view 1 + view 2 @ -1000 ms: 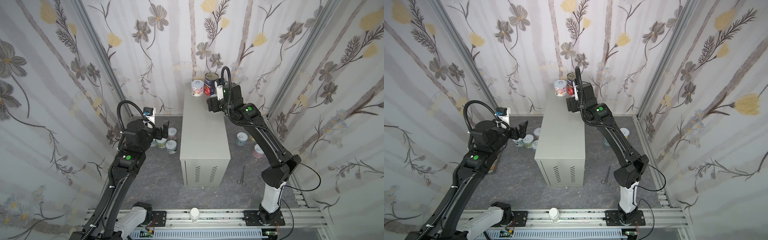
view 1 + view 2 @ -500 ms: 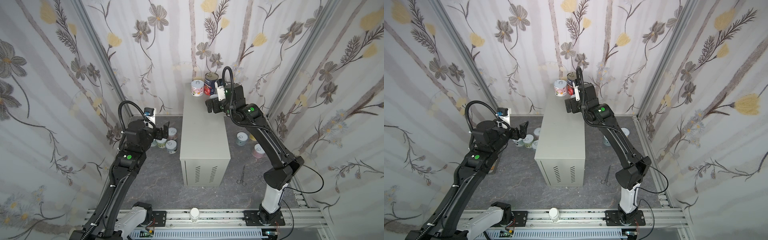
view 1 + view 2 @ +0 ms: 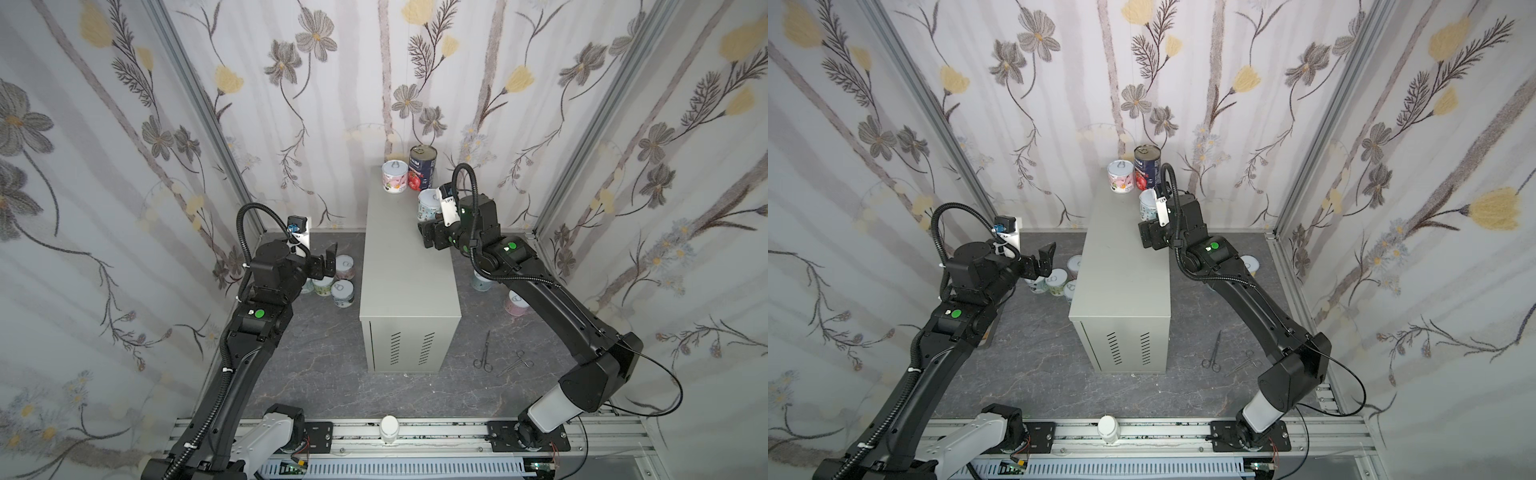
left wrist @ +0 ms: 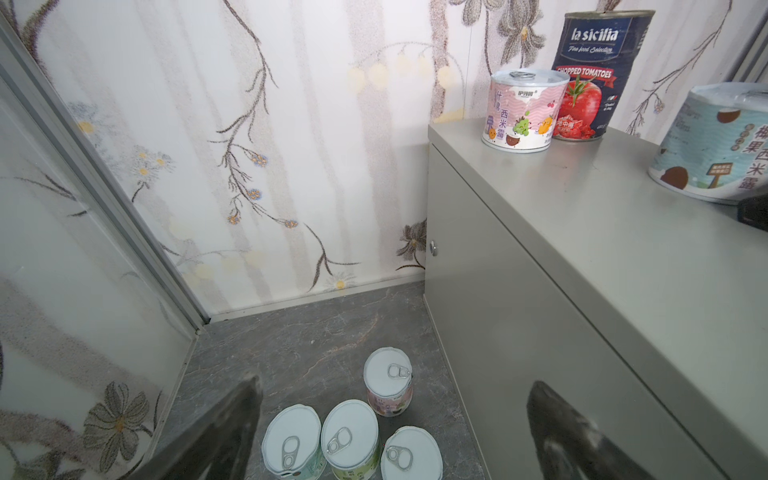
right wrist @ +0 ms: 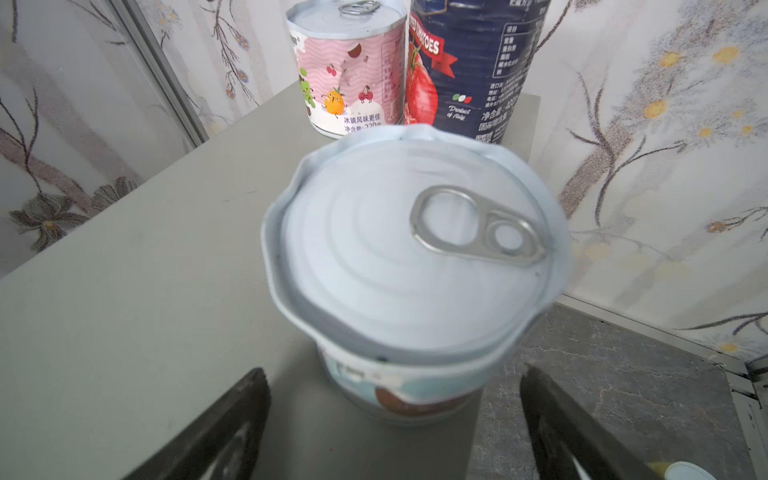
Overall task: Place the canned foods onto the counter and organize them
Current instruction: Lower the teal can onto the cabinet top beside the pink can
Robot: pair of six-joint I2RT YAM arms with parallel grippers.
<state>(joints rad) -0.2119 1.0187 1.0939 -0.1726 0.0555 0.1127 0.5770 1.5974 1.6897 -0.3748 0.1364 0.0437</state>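
A short teal-labelled can with a white pull-tab lid (image 5: 407,257) stands on the flat top of the tall grey-beige metal cabinet (image 3: 407,282), the tabletop. It is just right of centre in both top views and close to the tabletop's right edge; whether it sits quite upright cannot be told. Beyond it, toward the upper centre, a short pink-labelled can (image 3: 394,178) and a taller dark blue tomato can (image 3: 422,168) stand side by side. The right claw (image 5: 392,374) is released, its jaws spread either side of the teal can's base with a gap on each side. The step in hand looks like taking hold of the teal can. The claw should probably close evenly on the can, so that no finger nudges it over the edge. At centre left, the left claw (image 3: 328,262) hangs released above four white-lidded cans (image 4: 349,436) on the dark marbled floor (image 3: 324,365), well placed to drop onto one next.
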